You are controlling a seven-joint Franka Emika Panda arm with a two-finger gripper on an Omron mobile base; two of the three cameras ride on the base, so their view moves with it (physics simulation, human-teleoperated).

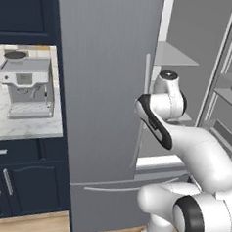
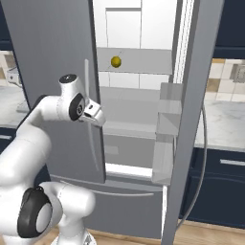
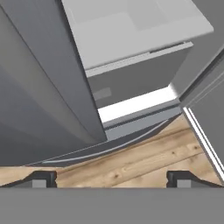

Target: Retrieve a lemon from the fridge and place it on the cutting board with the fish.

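Our two-finger gripper (image 3: 111, 178) stands wide apart w/ nothing between its two dark tips, pointing down at the wood floor (image 3: 131, 164) just in front of the tall grey steel French-door fridge (image 1: 105, 88). We see 1 small round yellow lemon (image 2: 116, 61), plain and bright, sitting on a grey shelf (image 2: 136, 61) inside the white interior, above the gripper and further in, well apart from it. The fridge's right door (image 2: 191, 124) is swung open; the left door is shut, next to the wrist. We count 3 long curved handles, 1 bottom drawer (image 3: 131, 131), more than 1 door bin (image 2: 165, 139). Off to the arm's left, 1 grey coffee machine (image 1: 26, 87) sits on a marble counter (image 1: 24, 124). Lemon is too small to make out any detail.
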